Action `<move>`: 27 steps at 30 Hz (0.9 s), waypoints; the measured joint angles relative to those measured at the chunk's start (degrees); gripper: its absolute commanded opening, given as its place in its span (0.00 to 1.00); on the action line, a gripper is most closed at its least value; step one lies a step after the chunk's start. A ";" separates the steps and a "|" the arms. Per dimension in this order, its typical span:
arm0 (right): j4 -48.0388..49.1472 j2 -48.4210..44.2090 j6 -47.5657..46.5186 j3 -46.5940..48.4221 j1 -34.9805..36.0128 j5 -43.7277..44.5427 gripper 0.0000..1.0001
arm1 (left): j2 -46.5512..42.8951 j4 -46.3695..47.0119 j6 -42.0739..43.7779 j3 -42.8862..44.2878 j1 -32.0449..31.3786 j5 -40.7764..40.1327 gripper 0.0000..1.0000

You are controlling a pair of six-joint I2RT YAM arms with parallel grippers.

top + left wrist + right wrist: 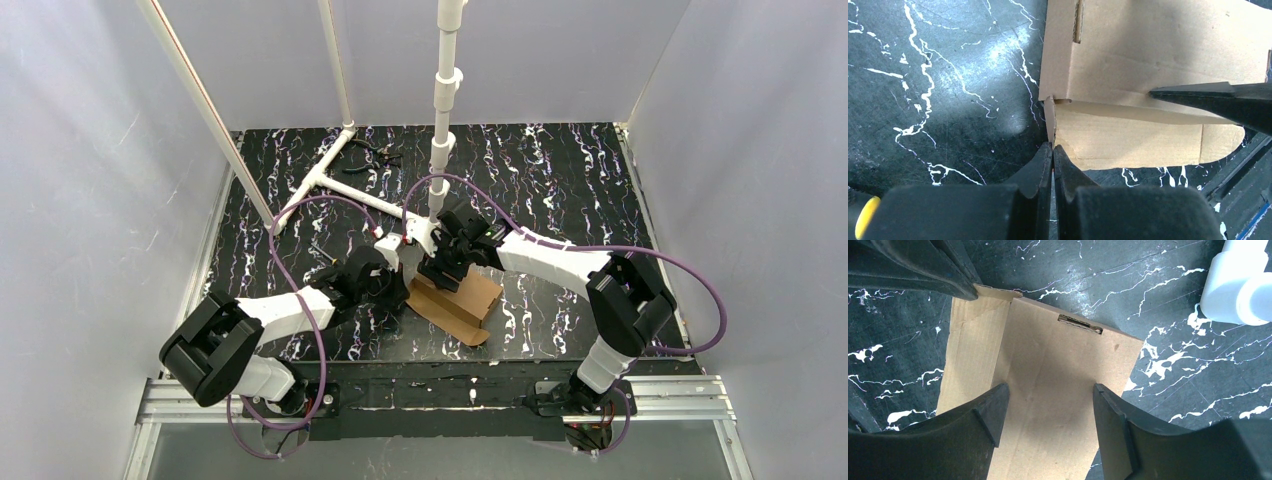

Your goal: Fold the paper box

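The flat brown cardboard paper box [1063, 360] lies under the wide-open right gripper [1049, 390]. The left gripper [1052, 149] pinches its small corner flap [1049, 117] at the fingertips. Pull too hard and that thin flap may tear or slip out.

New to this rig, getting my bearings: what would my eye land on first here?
The paper box, plain brown cardboard, stands out at the centre of the black marbled table. The left claw is shut on its small corner tab, while the right claw spreads open over the main panel.
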 measured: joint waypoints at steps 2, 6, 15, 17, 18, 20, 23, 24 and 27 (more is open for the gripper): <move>-0.07 0.11 0.00 0.04 0.00 0.00 0.71 | 0.02 -0.22 0.44 0.37 0.00 0.35 0.00; -0.15 0.20 0.00 0.15 0.00 0.00 0.71 | 0.52 -0.87 1.09 1.14 0.07 1.14 0.00; -0.17 0.20 -0.02 0.15 -0.02 0.00 0.71 | 0.74 -1.25 1.31 1.40 0.39 1.92 0.00; -0.17 0.22 -0.02 0.20 -0.02 0.00 0.71 | 0.61 -1.16 1.22 1.25 0.39 1.92 0.00; -0.28 0.28 -0.02 0.31 -0.02 0.02 0.71 | 0.48 -0.94 1.18 1.01 0.39 1.90 0.00; -0.46 0.42 -0.04 0.46 0.00 0.00 0.71 | 0.31 -0.70 1.01 0.70 0.39 1.92 0.00; -0.55 0.44 -0.04 0.50 0.00 0.02 0.71 | 0.26 -0.24 0.76 0.22 0.39 1.95 0.00; -0.57 0.44 -0.04 0.50 0.00 0.00 0.71 | 0.26 -0.13 0.72 0.13 0.39 2.01 0.00; -0.57 0.48 -0.04 0.52 0.00 0.00 0.71 | 0.26 0.09 0.66 0.00 0.39 2.08 0.00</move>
